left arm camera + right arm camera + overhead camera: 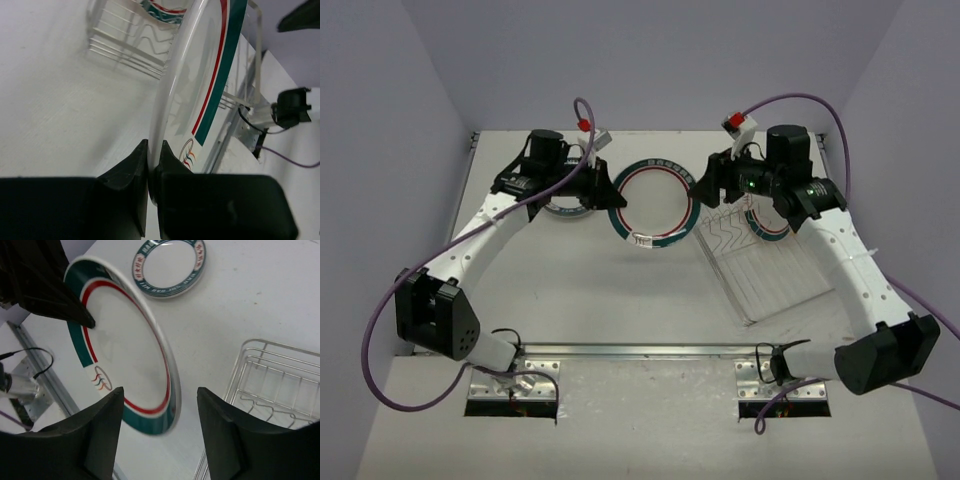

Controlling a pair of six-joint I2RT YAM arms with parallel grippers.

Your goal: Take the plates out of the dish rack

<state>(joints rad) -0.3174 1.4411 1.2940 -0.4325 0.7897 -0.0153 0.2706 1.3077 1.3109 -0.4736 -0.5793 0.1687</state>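
Observation:
A white plate with green and red rim rings (655, 205) hangs above the table, left of the dish rack (760, 265). My left gripper (598, 186) is shut on its left rim; the left wrist view shows both jaws clamped on the plate's edge (200, 75). My right gripper (705, 188) is open, just off the plate's right rim, not touching it; the plate (125, 345) lies beyond its spread jaws (160, 405). Another ringed plate (772, 224) stands in the rack's far end, partly hidden by my right arm. No tan-yellow plate shows.
A ringed plate (170, 267) lies on the table at the far left, mostly under my left arm in the top view (563, 208). The rack's silver bars (280, 375) are to my right gripper's right. Metal mounting rails run along the near edge (640, 350).

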